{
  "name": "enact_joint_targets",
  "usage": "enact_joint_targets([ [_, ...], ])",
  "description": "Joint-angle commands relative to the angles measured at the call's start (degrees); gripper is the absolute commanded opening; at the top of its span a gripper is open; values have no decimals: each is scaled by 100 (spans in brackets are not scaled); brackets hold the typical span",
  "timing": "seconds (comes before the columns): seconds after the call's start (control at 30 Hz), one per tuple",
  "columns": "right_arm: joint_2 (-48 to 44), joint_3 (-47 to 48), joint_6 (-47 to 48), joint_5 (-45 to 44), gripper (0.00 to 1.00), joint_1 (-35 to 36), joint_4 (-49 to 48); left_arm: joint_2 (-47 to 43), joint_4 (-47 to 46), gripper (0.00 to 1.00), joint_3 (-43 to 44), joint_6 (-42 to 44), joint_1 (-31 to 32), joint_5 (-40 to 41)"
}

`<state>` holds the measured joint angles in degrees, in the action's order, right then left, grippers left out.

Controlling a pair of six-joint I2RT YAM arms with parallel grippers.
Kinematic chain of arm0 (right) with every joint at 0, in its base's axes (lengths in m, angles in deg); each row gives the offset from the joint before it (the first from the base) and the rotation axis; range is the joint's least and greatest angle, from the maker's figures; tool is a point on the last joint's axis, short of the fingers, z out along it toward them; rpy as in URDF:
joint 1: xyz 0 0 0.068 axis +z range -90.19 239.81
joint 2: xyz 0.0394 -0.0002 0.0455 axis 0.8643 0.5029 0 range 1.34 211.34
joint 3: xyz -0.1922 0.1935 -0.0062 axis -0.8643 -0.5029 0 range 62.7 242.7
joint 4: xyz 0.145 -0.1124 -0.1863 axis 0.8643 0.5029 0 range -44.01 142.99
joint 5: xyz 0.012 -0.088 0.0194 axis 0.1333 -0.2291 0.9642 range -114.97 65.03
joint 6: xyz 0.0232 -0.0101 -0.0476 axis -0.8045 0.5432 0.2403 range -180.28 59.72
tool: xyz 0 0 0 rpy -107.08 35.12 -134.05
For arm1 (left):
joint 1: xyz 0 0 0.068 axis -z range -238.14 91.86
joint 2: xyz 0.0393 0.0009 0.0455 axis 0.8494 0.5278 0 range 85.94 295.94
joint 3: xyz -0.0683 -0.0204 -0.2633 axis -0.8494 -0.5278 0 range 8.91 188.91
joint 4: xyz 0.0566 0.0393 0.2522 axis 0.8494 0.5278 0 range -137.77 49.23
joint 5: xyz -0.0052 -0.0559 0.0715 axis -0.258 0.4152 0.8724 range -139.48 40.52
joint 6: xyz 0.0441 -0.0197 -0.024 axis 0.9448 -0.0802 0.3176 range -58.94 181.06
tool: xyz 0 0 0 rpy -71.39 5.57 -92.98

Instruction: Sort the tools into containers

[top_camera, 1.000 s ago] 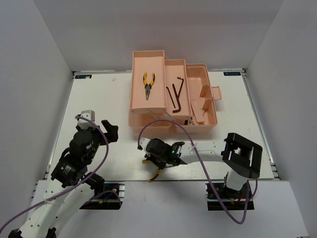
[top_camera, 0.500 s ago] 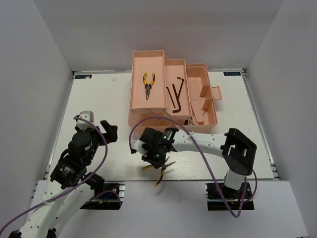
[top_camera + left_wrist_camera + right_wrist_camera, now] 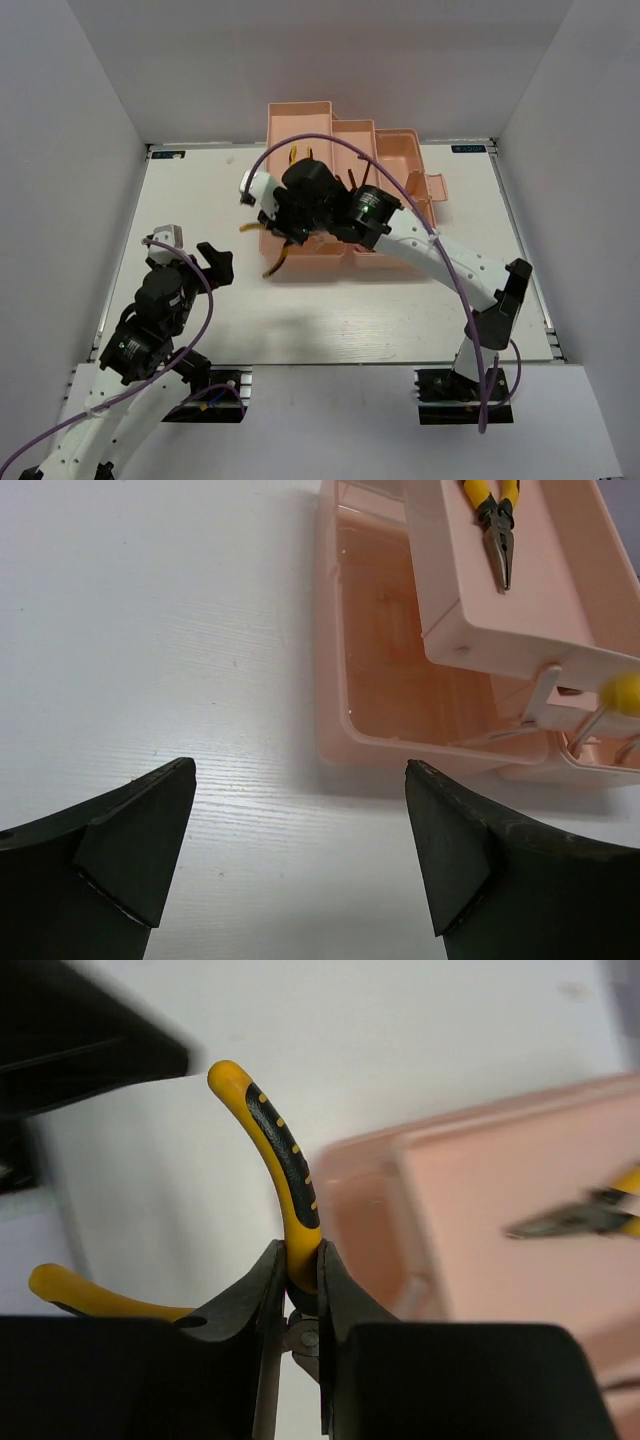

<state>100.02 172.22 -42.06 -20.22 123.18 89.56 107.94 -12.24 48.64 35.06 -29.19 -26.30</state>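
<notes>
Holding yellow-handled pliers clamped in my right gripper at the toolbox's 9 o'clock edge; my left gripper sits spread apart, at its 8 o'clock.

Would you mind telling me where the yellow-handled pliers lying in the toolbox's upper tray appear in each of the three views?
Top external: pliers around the middle of the leftmost pink tray, only yellow handles showing past the right arm.
Left wrist: pliers at top right, nose pointing down the picture.
Right wrist: pliers at the right edge, blurred, beyond the held pliers.
Shared landmark: that pink tray, holding them.
</notes>
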Motion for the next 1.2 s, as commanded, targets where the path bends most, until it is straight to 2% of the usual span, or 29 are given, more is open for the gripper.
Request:
enact_joint_targets([
  [0.0,2,289,-29,-1728,0,-395,-1365,-20,-64,96,-105,-54,5,125],
  [0.13,345,982,-468,-2502,0,-1105,-2141,-20,-64,96,-105,-54,5,125],
  [0.17,441,1028,-590,-2575,0,-1178,-2516,-20,-64,96,-105,-54,5,125],
  [0.3,793,1230,-890,-2629,0,-1556,-2740,-20,-64,96,-105,-54,5,125],
  [0.47,1110,1248,-1592,-1770,0,-2161,-2450,33,-64,96,-105,-54,5,125],
  [0.8,1444,1450,-2744,-538,0,-2549,-2055,138,-64,96,-105,-2,5,125],
  [1.0,1409,1353,-2710,761,0,-2558,-2010,138,-116,96,-105,-2,5,125],
  [1.17,1418,1327,-2525,1439,0,-2532,-1967,138,-116,96,-105,-2,5,125],
])
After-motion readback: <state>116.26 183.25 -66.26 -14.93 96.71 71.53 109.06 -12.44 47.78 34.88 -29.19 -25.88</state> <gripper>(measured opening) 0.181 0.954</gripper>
